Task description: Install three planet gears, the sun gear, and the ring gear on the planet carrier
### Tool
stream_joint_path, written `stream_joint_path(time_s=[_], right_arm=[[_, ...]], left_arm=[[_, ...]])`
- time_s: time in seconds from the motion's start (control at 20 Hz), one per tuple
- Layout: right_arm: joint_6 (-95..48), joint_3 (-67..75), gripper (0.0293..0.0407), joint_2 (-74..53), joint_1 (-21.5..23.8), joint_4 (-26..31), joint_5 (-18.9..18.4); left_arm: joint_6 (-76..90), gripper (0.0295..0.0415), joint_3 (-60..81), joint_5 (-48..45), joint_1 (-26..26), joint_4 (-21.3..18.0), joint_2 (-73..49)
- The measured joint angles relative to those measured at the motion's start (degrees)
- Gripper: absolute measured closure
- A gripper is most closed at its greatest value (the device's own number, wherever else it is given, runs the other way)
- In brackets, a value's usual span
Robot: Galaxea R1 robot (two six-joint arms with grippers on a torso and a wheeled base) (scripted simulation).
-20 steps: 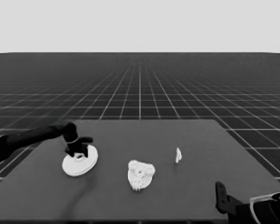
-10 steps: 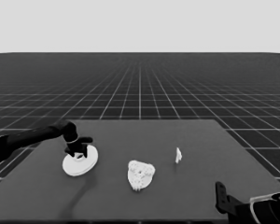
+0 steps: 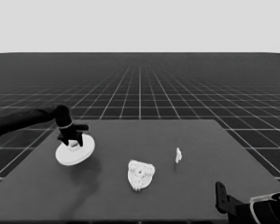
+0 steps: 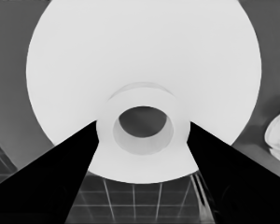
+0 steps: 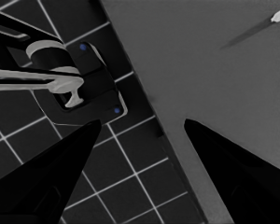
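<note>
Left gripper (image 3: 73, 138) clamped on larger round part's (image 3: 74, 151) hub, tilted above table (image 3: 186, 186); right gripper (image 3: 220, 198) parked, apart.

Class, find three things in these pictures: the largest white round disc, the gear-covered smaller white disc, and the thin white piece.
Largest white round disc (image 3: 70, 155): head view, its flat front rim.
Gear-covered smaller white disc (image 3: 140, 174): head view, its toothed top.
Thin white piece (image 3: 178, 155): head view, its middle.

Your larger round part (image 3: 74, 150) sits tilted at the tabletop's left end, its raised hub (image 4: 143, 125) and dark centre hole between the left tool's (image 3: 73, 137) fingers, which press the hub's sides. Near the tabletop's middle, your smaller round part (image 3: 140, 175) lies with small toothed gears (image 3: 141, 171) seated on it.
</note>
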Motion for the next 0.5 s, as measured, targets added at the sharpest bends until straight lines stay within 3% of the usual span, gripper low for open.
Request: stream_joint_path(time_s=[0.05,0.1,0.15,0.3,0.5], right_arm=[[0.0,0.0,0.0315,0.0,0.0,0.0,0.0],[0.0,0.0,0.0315,0.0,0.0,0.0,0.0],[0.0,0.0,0.0315,0.0,0.0,0.0,0.0],[0.0,0.0,0.0315,0.0,0.0,0.0,0.0],[0.0,0.0,0.0315,0.0,0.0,0.0,0.0]], left_arm=[[-26.3,0.0362,18.5,0.9,1.0,3.3,1.3],[-41.4,0.0362,25.3,2.5,2.1,4.9,12.9],[-47.2,0.0362,22.9,3.5,2.7,5.4,23.1],[-48.9,0.0362,13.6,4.1,3.3,5.8,35.5],[-48.5,0.0362,10.5,4.1,3.4,5.8,38.0]])
